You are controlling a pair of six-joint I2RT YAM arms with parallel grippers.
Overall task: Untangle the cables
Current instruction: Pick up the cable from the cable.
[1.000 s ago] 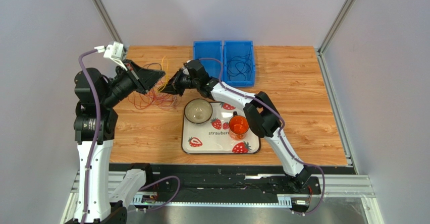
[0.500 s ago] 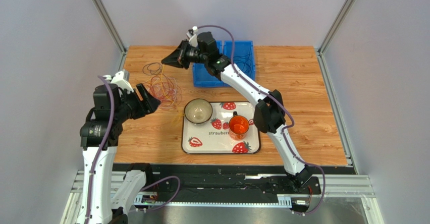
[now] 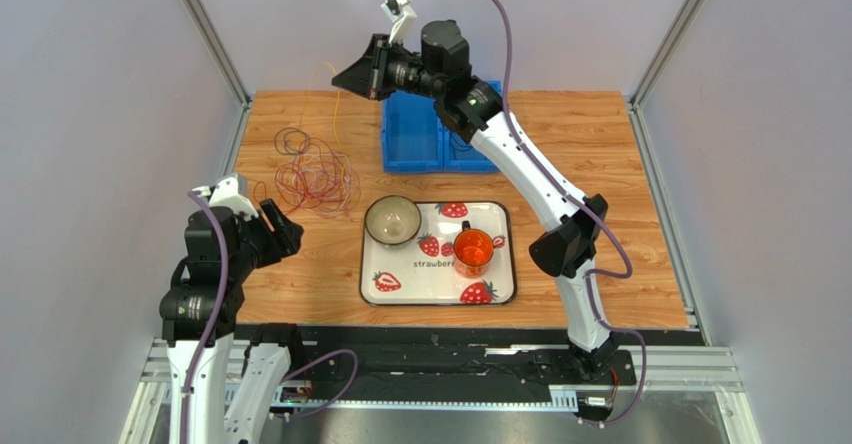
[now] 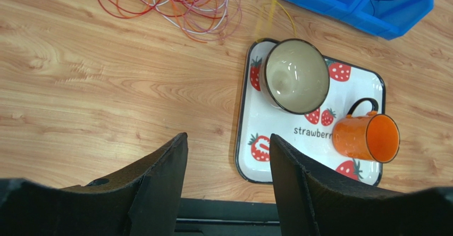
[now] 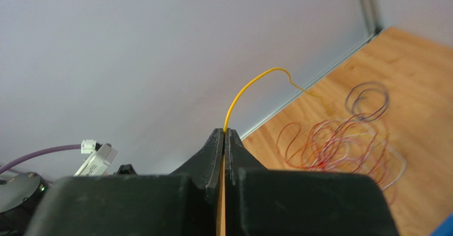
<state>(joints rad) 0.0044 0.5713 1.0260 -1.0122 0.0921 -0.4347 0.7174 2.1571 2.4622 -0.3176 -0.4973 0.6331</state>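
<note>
The cables (image 3: 315, 176) lay in a loose tangle at the upper left of the wooden table (image 3: 620, 224), near its left edge and the wall (image 3: 120, 84), with bare wood to the right of the tray (image 3: 365, 264). The right hand (image 5: 224, 132), high over the far edge, was clenched on one yellow strand (image 5: 250, 84) that ran steeply down toward the tangle. The left hand (image 4: 228, 140) hung released at lower left, well apart.

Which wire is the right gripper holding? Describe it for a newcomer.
Find the two blue plastic bins at the far edge of the wooden table; the right gripper hangs just left of them. Its shut jaws pinch one thin yellow wire arcing down towards the table. Unlike the tangle of red, white and dark loops, it is lifted.
</note>
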